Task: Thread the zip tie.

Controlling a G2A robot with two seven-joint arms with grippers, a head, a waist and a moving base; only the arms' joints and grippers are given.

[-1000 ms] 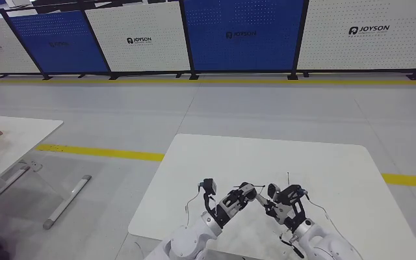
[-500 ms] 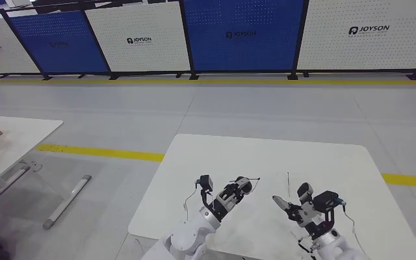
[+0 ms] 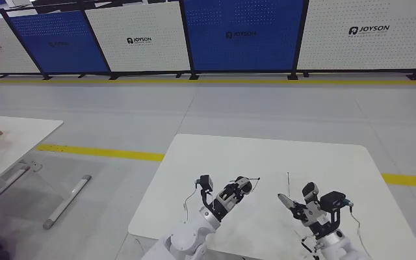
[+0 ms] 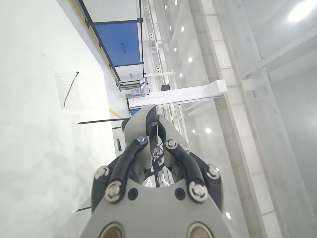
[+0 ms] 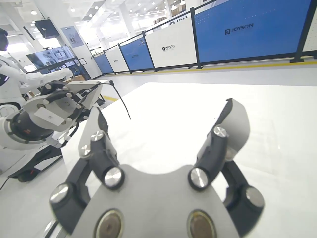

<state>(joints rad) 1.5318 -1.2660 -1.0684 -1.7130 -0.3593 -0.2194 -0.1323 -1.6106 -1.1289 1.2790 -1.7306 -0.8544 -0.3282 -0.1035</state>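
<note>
My left gripper point(image 3: 246, 184) is held above the white table point(image 3: 260, 149), shut on a black zip tie point(image 3: 253, 180). The tie's thin tail point(image 4: 99, 121) pokes out sideways past the fingertips. In the right wrist view that left gripper point(image 5: 97, 86) shows with the tie point(image 5: 121, 100) drooping from it, head end a little out from the fingers. My right gripper point(image 3: 296, 194) stands a short way to the right of it, open and holding nothing, its jaws spread wide point(image 5: 164, 110). A second black zip tie point(image 3: 288, 180) lies flat on the table between the two grippers point(image 4: 70, 89).
The table's left edge point(image 3: 153, 188) runs close beside the left arm. Bare tabletop stretches ahead and to the right. Another white table point(image 3: 19, 136) stands apart on the far left, and fence panels point(image 3: 244, 36) line the back of the room.
A second ago both grippers met at the held zip tie. The right gripper has since pulled away to the right and opened wide; the left one drew back slightly with the tie.
</note>
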